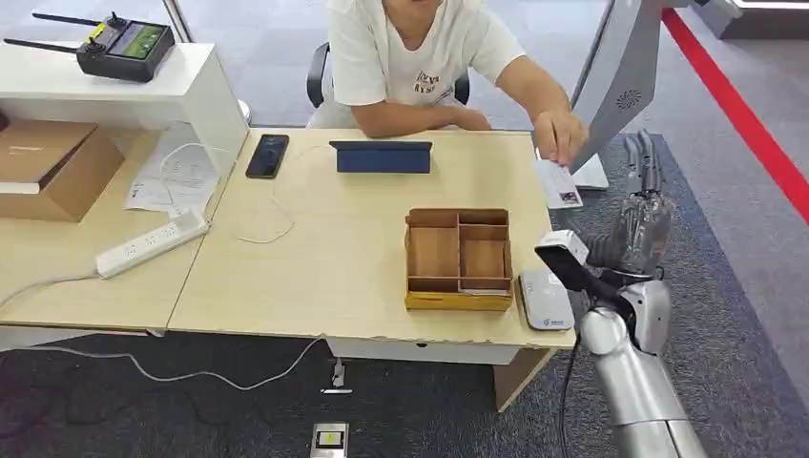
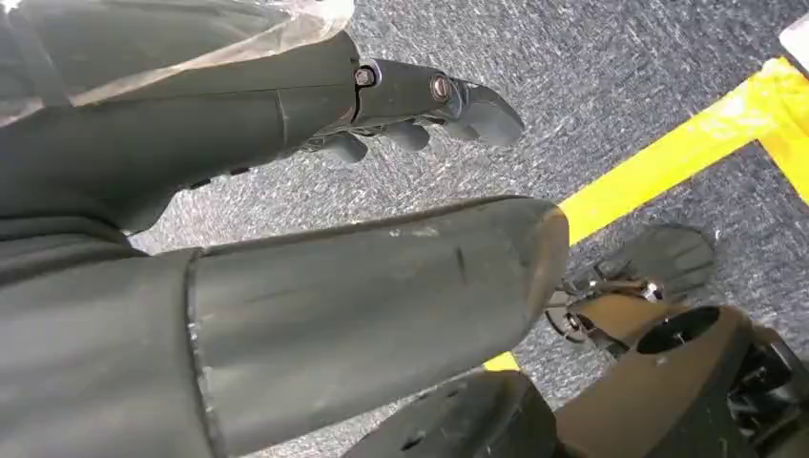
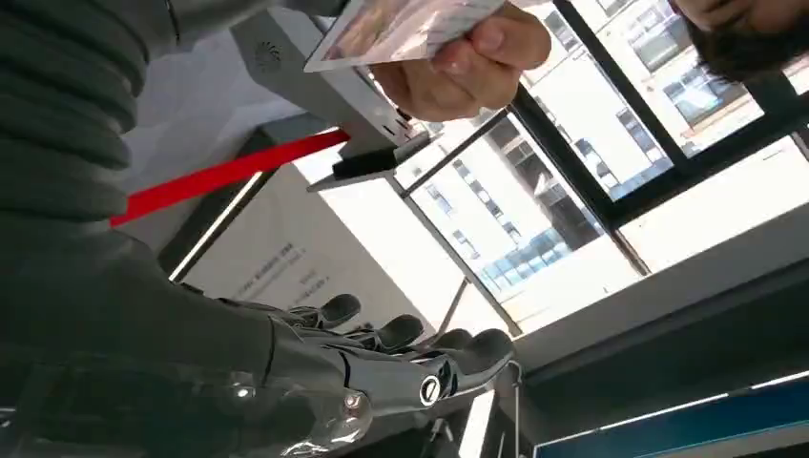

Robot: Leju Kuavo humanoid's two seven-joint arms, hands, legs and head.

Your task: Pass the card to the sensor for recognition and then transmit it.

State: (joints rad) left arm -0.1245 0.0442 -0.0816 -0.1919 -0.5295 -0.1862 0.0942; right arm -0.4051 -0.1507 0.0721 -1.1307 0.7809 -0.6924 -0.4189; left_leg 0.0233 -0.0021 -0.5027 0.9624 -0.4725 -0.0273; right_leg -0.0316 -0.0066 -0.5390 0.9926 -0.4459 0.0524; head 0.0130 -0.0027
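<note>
We have no card (image 3: 401, 29) yet — a person's hand (image 3: 467, 62) offers it; our right hand (image 1: 641, 224) waits off the surface's (image 1: 334, 277) right edge, fingers (image 3: 401, 334) apart, seemingly empty; left hand (image 2: 286, 286) unclear.

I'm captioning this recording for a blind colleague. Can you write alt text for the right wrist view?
A person's hand holds a card out above the robot's right hand, whose dark fingers are stretched out and hold nothing. Behind them are a white device with a speaker grille, a red stripe and large windows showing buildings outside.
</note>
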